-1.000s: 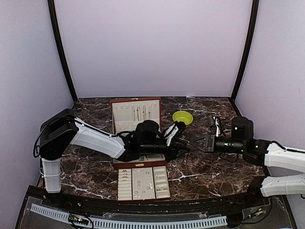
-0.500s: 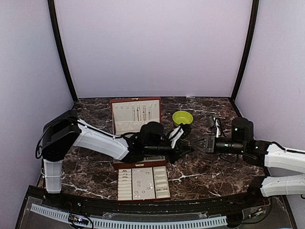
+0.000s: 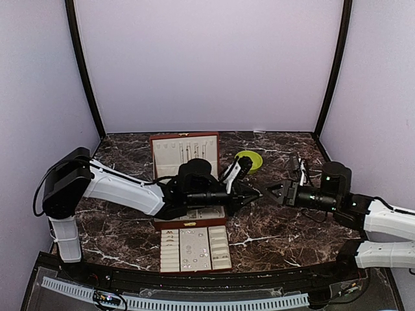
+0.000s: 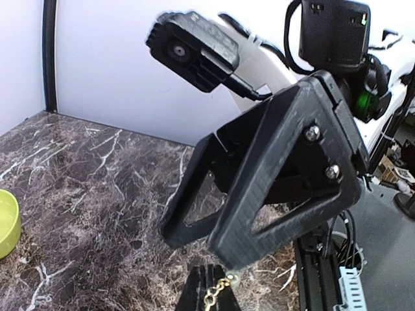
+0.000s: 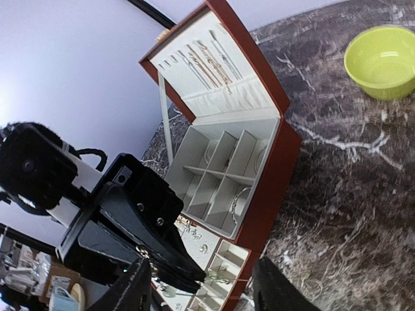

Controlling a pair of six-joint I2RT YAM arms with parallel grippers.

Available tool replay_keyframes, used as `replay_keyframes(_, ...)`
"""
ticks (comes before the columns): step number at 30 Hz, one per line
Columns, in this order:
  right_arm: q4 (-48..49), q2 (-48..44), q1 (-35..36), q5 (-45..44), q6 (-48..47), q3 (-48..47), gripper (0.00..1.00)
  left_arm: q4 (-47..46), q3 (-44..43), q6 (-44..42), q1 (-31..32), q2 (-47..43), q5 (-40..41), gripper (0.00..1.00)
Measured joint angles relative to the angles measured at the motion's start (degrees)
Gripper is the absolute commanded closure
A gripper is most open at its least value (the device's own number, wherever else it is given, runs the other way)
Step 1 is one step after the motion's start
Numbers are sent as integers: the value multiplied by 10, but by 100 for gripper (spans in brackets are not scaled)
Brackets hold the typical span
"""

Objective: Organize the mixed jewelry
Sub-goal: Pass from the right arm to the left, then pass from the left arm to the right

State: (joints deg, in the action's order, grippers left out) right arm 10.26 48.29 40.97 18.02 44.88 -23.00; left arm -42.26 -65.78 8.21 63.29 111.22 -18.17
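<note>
Centrally, low in the top view: the mixed jewelry, tiny silvery and pale pieces scattered in the middle section of a cream compartment tray. The pieces are too small there to sort by kind. The tray's left section held ridged cream rolls, its right section open compartments.

Item, reddish-brown jewelry box, just above the tray in the frame and standing open. Thin chains, gold and silver in tone, hung in rows on the cream lining of its raised lid. Pale ring-shaped pieces lay in the divided cream compartments of its base.

Item, gold chain piece, a short run of small links with a rounded end. It was pinched between the clenched tips of the left gripper, right of the box at the frame's centre and above the dark marble table.

Item, right gripper, just right of the left one and facing it tip to tip. Its fingers stood apart with nothing between them.

Item, lime-green bowl, right of the box lid. It was empty.
</note>
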Motion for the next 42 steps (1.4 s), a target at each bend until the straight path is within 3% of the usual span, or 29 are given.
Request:
replay_keyframes(4,2,-39,0,-16,3,2,28,-1,10,18,0,-32,0,100)
replay_keyframes(10,32,-91,0,-2,-7,27,32,43,9,45,0,-90,12,100)
replay_keyframes(22,106,-122,32,25,-26,100,32,202,-50,95,-1,-148,13,100)
replay_keyframes(27,131,-104,110,-39,-50,99,33,258,-67,96,-2,-159,31,100)
replay_keyframes(30,147,-88,155,-93,-69,99,42,280,-73,96,-2,-165,42,100)
replay_keyframes(42,221,24,265,-301,-126,77,49,293,-74,101,-2,-179,53,100)
